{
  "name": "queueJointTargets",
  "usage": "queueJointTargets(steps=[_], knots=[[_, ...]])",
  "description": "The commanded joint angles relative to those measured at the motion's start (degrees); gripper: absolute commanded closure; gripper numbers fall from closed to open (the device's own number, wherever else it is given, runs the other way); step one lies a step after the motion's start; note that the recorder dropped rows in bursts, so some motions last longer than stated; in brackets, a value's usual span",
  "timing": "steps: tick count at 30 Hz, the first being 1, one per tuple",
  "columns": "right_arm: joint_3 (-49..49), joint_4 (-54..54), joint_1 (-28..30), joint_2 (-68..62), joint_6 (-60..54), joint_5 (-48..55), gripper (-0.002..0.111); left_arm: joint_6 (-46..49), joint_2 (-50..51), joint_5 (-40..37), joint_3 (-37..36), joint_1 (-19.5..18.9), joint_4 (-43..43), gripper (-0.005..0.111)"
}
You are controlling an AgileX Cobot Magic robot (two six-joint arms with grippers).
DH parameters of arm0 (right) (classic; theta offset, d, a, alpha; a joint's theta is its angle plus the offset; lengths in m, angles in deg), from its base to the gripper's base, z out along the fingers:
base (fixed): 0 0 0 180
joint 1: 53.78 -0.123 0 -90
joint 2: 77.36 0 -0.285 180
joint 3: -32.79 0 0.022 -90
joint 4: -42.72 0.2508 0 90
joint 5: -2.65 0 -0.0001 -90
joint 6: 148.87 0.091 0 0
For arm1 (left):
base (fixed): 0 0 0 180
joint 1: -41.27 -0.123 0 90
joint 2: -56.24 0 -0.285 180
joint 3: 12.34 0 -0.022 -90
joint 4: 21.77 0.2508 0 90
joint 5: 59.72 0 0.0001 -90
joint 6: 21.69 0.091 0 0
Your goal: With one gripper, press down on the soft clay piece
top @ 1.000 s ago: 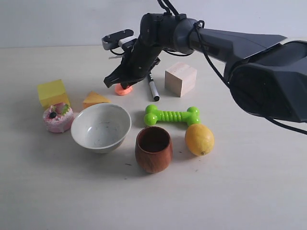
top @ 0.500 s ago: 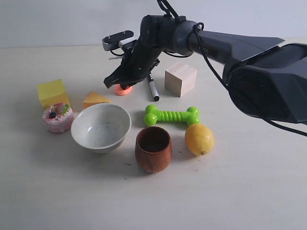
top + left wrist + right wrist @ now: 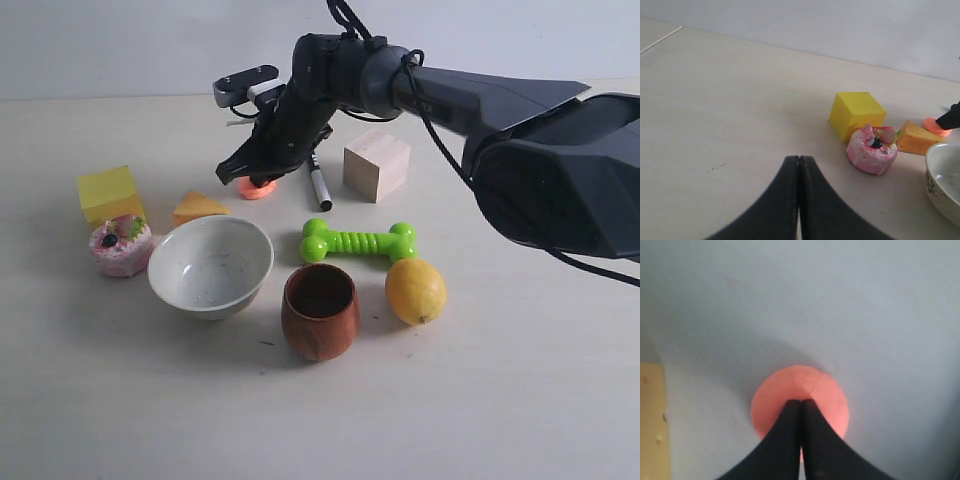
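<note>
Contact in the exterior view: the right gripper [image 3: 238, 170], jaws pinched together and empty, leans onto the soft clay piece [image 3: 259, 188] beside the marker [image 3: 319, 186]. In the left wrist view, the left gripper [image 3: 799, 161] is clenched on nothing, well apart. In the right wrist view the tips meet the clay's middle; a slanted push could skid it, or it may stick to them.

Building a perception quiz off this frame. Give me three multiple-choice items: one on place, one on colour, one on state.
1. In the exterior view, the pen lies where from the wooden block? A right; B left; C on top.
2. The bone toy is: A blue; B red; C green.
3. The right claw is: A shut, at the clay; B wide open; C out of view.

Answers: B, the pen lies just left of the block. C, the bone is bright green. A, the right wrist view shows the tips together over the clay.
</note>
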Motion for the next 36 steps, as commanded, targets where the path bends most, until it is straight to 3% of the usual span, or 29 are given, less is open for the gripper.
queueJointTargets(steps=[1, 36], knots=[[1.25, -1.21, -0.19, -3.98, -0.37, 2.69, 0.106, 0.17, -0.39, 0.04, -0.15, 0.28, -0.35, 0.107], [1.25, -1.43, -0.19, -2.98, -0.37, 3.47, 0.106, 0.17, -0.39, 0.04, -0.15, 0.28, -0.35, 0.107]])
